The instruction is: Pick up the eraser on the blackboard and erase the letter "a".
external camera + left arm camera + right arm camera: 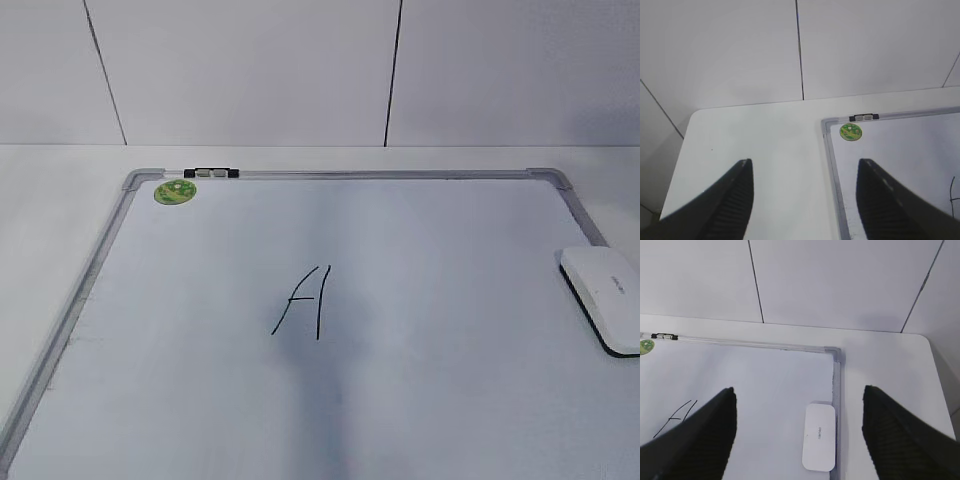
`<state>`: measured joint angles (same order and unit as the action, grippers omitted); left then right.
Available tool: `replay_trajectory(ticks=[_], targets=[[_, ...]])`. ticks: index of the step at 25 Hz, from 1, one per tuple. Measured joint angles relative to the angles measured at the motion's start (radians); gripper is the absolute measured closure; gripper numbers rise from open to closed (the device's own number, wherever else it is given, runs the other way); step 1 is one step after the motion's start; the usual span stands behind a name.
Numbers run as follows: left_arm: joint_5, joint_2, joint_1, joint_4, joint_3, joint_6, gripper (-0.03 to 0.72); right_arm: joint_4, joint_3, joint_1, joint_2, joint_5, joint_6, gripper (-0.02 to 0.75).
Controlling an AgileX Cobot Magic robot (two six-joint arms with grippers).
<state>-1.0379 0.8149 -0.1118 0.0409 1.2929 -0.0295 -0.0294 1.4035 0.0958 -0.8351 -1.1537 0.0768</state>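
The white eraser lies flat on the right edge of the blackboard, a white board with a grey frame. It also shows in the right wrist view, against the board's right frame. A tall black capital "A" is written mid-board. No small lowercase "a" shows in any view. My right gripper is open and empty, above the board, with the eraser below between its fingers. My left gripper is open and empty over the board's left frame. Neither gripper shows in the exterior view.
A round green sticker sits in the board's far left corner, below a small black and silver clip on the top frame. The board lies on a white table against a panelled white wall.
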Motion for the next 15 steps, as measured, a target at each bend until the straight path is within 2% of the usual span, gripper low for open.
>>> replay_trajectory(ticks=[6,15], targets=[[-0.067,-0.075,0.0,0.001,-0.018,0.0,0.202,-0.001,-0.002,0.0,0.051,-0.059,0.028,0.143],[-0.081,-0.245,0.0,0.001,-0.241,-0.01,0.202,-0.001,-0.203,0.0,0.171,-0.06,0.034,0.144]])
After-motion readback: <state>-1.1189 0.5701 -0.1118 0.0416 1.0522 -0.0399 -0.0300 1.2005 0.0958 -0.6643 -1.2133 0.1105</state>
